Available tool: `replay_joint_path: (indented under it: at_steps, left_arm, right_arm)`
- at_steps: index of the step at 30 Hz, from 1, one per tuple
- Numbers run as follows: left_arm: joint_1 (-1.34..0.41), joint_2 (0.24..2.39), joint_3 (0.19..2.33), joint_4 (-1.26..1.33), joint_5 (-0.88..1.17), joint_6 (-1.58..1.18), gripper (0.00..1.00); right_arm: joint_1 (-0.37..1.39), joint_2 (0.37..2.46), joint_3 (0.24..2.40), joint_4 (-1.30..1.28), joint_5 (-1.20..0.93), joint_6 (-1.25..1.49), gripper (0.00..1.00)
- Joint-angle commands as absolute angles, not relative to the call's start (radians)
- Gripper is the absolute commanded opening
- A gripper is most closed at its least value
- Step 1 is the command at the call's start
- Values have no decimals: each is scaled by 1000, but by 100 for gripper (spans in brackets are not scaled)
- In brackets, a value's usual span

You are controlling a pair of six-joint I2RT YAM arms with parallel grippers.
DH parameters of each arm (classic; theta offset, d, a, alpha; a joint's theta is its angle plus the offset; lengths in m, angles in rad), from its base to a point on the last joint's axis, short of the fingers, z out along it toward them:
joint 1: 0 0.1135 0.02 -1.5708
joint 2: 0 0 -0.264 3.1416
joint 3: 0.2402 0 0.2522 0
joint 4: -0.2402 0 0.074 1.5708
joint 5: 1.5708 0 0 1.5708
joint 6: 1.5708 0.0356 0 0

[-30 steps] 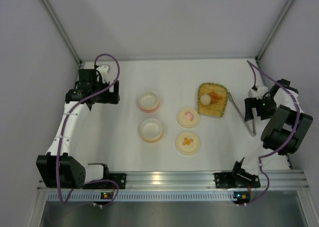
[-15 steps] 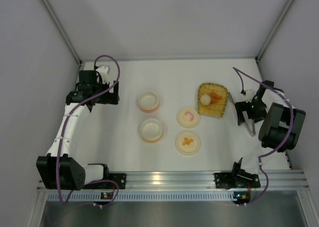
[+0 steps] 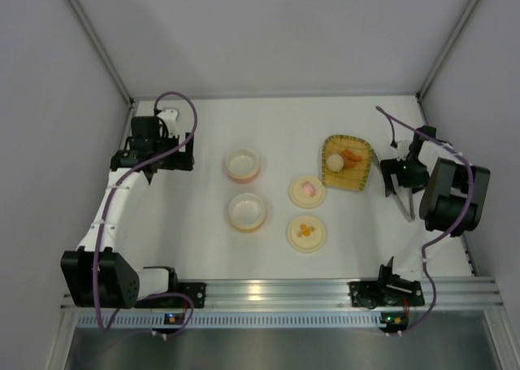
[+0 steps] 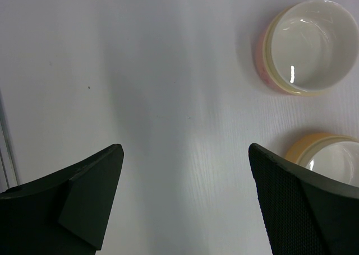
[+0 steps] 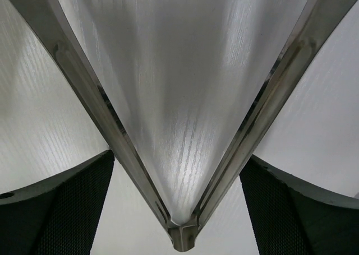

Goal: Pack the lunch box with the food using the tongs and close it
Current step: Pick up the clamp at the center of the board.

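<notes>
The right gripper (image 5: 178,157) has its jaws apart, astride the joined end of the tongs (image 5: 180,235); in the right wrist view the two metal arms fan out toward 12 o'clock from that joint, one dark finger (image 5: 67,204) just outside each arm; whether the pads already touch the metal I cannot tell, and nothing shows a squeeze. From above, the tongs (image 3: 407,204) lie flat at the table's 3 o'clock edge, running toward 5 o'clock out from under the gripper. At the gripper's 9 o'clock, just beside it, sits the yellow woven tray (image 3: 363,154), holding the cream ball (image 3: 335,163) and the orange chunks (image 3: 351,154). Further toward 9 o'clock come two round lids, one with a pink mark (image 3: 307,191) and one with orange marks (image 3: 306,232); beyond them stand the pink-sided bowl (image 3: 243,165) and the orange-sided bowl (image 3: 247,211), both uncovered and seemingly empty. The left gripper (image 4: 185,154) hangs with jaws wide over the bare table (image 3: 203,248) at 9 o'clock, holding nothing. As I judge it, the task is at its very start: the tongs are not yet lifted; all the food is in the tray; filling the bowls and setting on the lids are all left to do.
</notes>
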State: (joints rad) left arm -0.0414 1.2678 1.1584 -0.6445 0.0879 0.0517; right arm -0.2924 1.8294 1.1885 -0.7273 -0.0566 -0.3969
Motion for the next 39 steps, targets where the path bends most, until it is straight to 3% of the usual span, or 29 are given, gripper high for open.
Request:
replay_joint_path:
  at_steps: [1, 13, 18, 29, 39]
  left_arm:
    - [-43, 1281, 1157, -584, 78, 40, 98]
    - [-43, 1284, 1158, -591, 71, 49, 98]
    - [-43, 1279, 1158, -592, 67, 51, 98]
    - [-41, 1276, 1164, -589, 72, 45, 98]
    - [-41, 1276, 1161, -588, 87, 23, 98]
  right_arm:
    - [-276, 1862, 1192, -577, -58, -361, 89]
    - [-275, 1908, 1212, -515, -63, -342, 73]
    - [-281, 1899, 1210, -515, -71, -350, 61]
    - [-439, 1773, 1264, -638, -190, -413, 49]
    - [-508, 1689, 1347, -781, -297, -454, 45]
